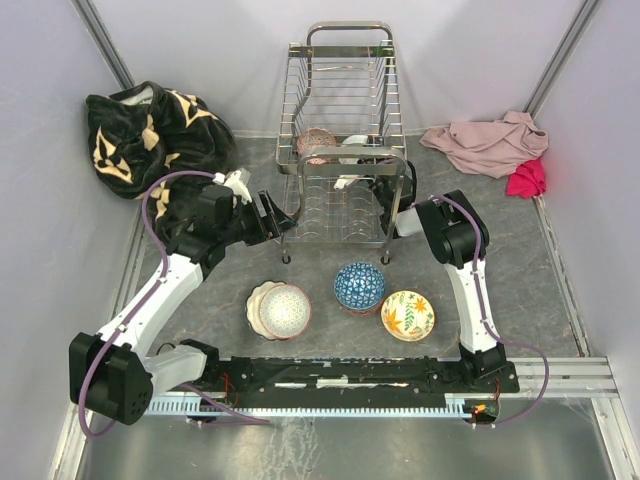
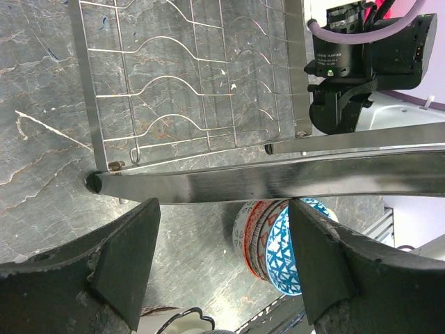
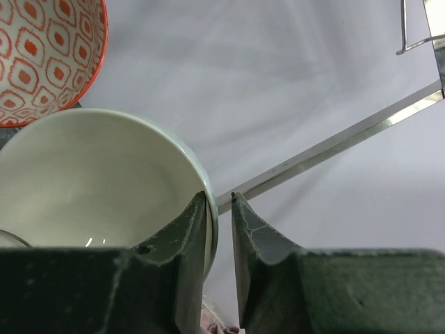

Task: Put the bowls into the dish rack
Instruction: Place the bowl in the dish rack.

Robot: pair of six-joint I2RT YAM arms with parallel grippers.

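Fingers (image 3: 184,243) of the right gripper (image 3: 220,203) straddle the pale bowl (image 3: 90,181) rim, slightly apart, in the dish rack (image 1: 345,100); left gripper (image 2: 224,209) fingers gape wide.

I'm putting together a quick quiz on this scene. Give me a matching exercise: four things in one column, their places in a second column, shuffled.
Things:
1. red-patterned bowl
2. blue patterned bowl
3. leaf-patterned bowl
4. pink cloth

Places:
A. far right corner of the table
B. rightmost of the bowls standing on the table
C. inside the dish rack
D. middle of the bowls standing on the table

Pairs: 1-C, 2-D, 3-B, 4-A
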